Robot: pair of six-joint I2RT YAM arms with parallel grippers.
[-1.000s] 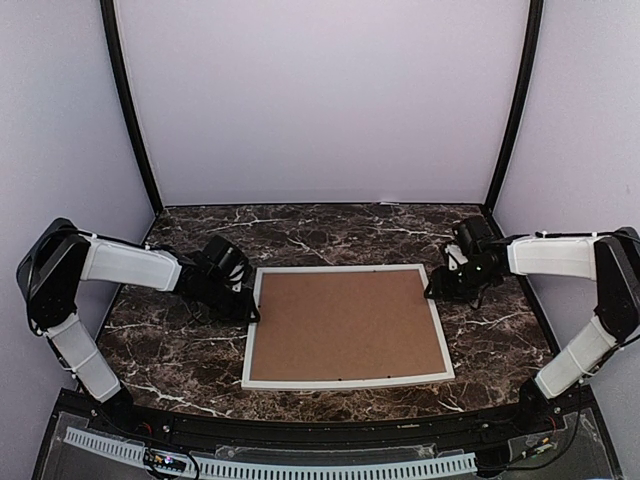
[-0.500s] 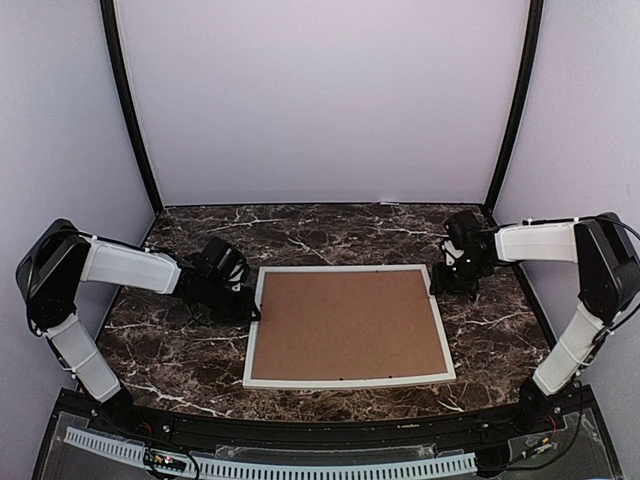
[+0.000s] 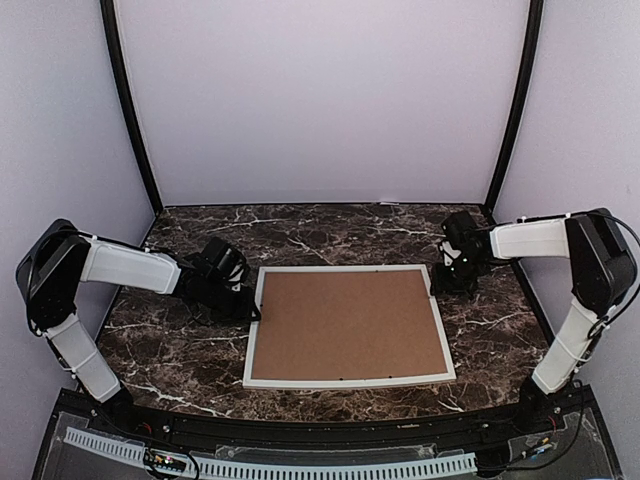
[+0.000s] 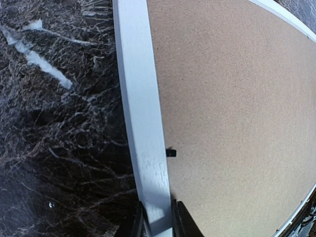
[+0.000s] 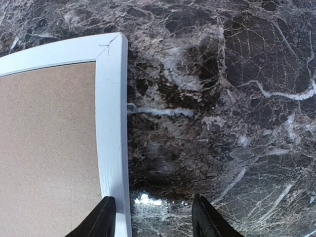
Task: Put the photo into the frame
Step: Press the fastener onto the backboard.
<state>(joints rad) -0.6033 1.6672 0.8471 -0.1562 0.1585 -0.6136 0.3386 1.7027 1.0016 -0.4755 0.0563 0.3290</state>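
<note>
The frame (image 3: 350,382) lies flat in the middle of the marble table (image 3: 170,360), back side up, with its brown backing board (image 3: 347,323) showing inside the thin white border. My left gripper (image 4: 158,217) is clamped on the frame's left border, one finger on each side of it. My right gripper (image 5: 154,217) is spread apart just beside the far right corner, holding nothing, one finger (image 5: 103,217) over the right border and the other over bare marble.

Robot test booth, plain pale walls (image 3: 320,100), black corner posts (image 3: 130,110), marble-patterned tabletop (image 3: 180,360)
</note>
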